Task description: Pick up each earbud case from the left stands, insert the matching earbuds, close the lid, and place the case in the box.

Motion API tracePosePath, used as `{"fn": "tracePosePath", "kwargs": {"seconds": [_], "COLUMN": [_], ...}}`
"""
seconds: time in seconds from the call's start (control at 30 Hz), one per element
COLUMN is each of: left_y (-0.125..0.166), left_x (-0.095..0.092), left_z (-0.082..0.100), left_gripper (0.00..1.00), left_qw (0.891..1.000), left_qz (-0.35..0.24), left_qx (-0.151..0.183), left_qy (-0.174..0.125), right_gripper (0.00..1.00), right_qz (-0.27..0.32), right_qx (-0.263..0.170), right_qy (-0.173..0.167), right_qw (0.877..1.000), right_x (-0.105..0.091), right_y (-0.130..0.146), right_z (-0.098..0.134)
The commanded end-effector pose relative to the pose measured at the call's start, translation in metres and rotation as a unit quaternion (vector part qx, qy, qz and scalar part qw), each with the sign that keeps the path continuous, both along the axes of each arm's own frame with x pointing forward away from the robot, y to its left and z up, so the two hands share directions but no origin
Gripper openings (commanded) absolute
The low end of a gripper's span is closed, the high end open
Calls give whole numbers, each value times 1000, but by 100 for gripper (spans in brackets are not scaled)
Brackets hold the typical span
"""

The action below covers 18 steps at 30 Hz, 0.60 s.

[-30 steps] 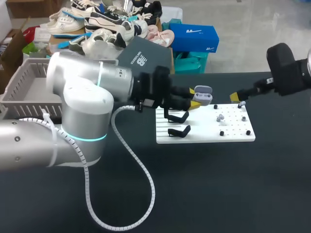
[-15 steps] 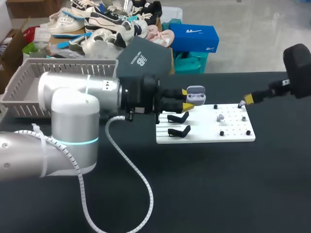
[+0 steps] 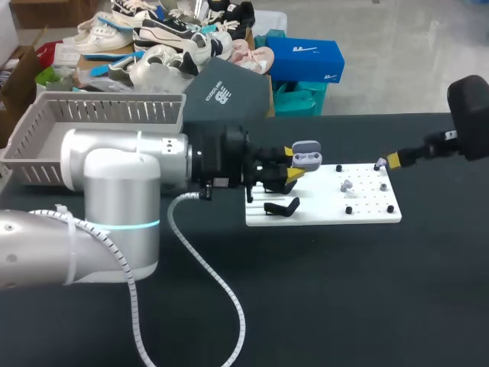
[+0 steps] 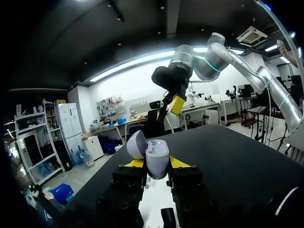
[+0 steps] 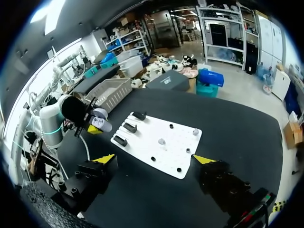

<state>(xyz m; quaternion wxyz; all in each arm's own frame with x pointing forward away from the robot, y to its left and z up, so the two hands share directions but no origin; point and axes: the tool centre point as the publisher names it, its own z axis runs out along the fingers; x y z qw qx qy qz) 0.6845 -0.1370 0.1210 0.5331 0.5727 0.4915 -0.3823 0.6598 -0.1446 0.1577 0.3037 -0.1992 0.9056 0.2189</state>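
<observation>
My left gripper (image 3: 295, 164) is shut on a lilac earbud case (image 3: 306, 153) with its lid open, held above the left end of the white board (image 3: 321, 215). In the left wrist view the case (image 4: 156, 159) sits upright between the yellow tips of the gripper (image 4: 155, 165). Three black stands (image 3: 281, 206) on the board are bare. A pale earbud (image 3: 346, 185) lies mid-board and another (image 3: 380, 163) at its far right corner. My right gripper (image 3: 393, 159) hangs open just right of that corner; its wrist view shows the gripper (image 5: 154, 159) wide open over the board (image 5: 142, 145).
A grey slatted basket (image 3: 46, 126) stands at the back left of the table. Small black pegs (image 3: 348, 209) dot the board's right half. The left arm's white cable (image 3: 206, 283) loops over the dark tabletop in front of the board.
My left gripper drew the case back a little to the left over the stands. My right arm pulled away to the right, off the board's corner.
</observation>
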Motion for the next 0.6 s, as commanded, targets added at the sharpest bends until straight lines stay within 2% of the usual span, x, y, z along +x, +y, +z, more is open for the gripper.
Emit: {"fn": "tracePosePath", "kwargs": {"seconds": [0.03, 0.3, 0.47, 0.6], "left_y": [-1, -1, -1, -1], "left_x": [-1, -1, -1, -1], "left_z": [-1, -1, -1, -1], "left_gripper": [0, 0, 0, 0], "left_qw": [1000, 1000, 1000, 1000], "left_qz": [5, 5, 5, 5], "left_qx": [-2, -2, -2, -2], "left_qy": [-2, -2, -2, -2], "right_gripper": [100, 100, 100, 100], "right_qz": [-33, -58, -63, -46], "right_qx": [-34, -113, -167, -207], "right_qy": [-7, -1, 15, 22], "right_qw": [999, 992, 984, 977], "right_x": [-5, 6, 27, 42], "right_y": [-3, -15, -21, -24], "right_z": [2, -4, -18, -28]}}
